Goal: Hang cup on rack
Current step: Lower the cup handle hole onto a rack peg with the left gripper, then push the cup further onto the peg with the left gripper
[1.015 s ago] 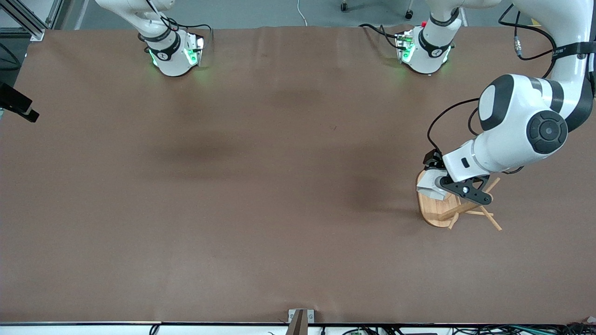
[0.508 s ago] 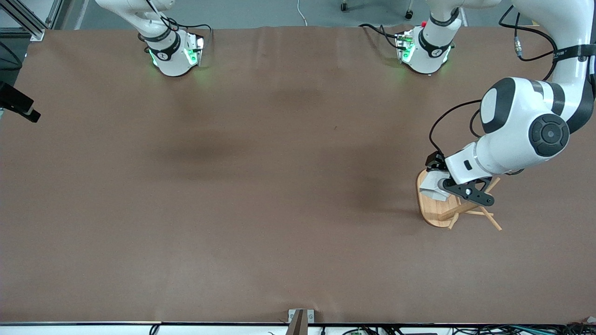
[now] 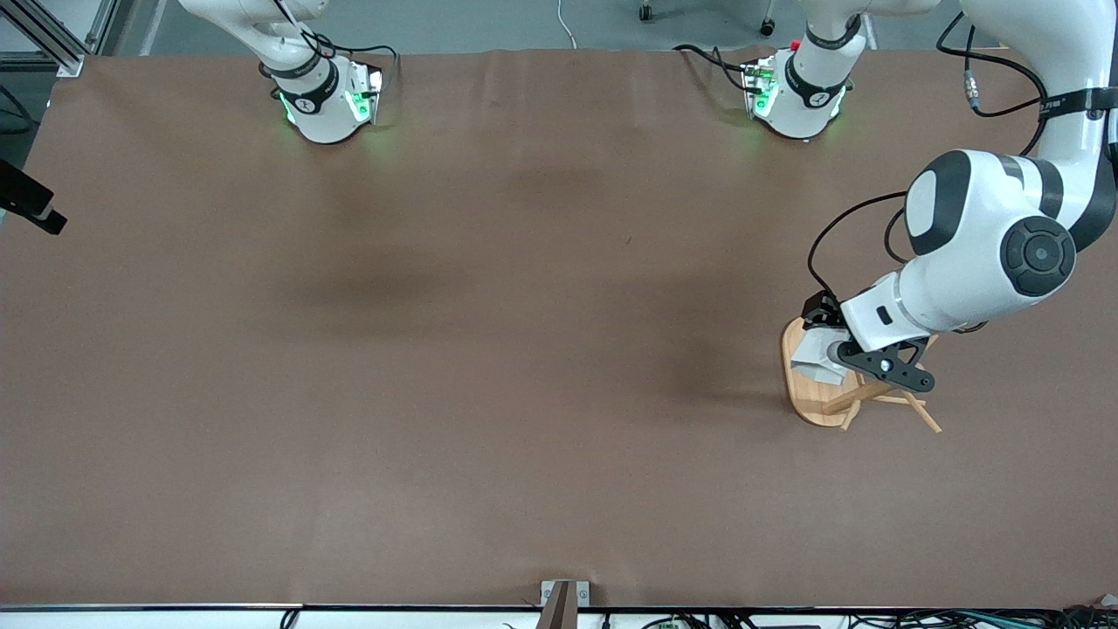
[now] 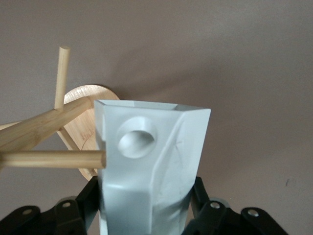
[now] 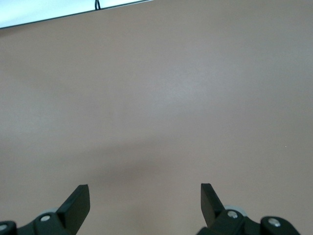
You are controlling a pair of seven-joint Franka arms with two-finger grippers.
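One peg tip sits just beside the cup's (image 4: 151,161) hole: the left gripper (image 4: 146,215), clamped on the cup over the rack (image 3: 808,397), should align first (right gripper (image 5: 144,200) waits, spread wide).

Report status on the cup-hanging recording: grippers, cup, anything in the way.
Left gripper shut on cup, over the rack base. Peg tip at the cup's side, not in its hole. Right gripper open, waiting over bare table. Nothing in the way.
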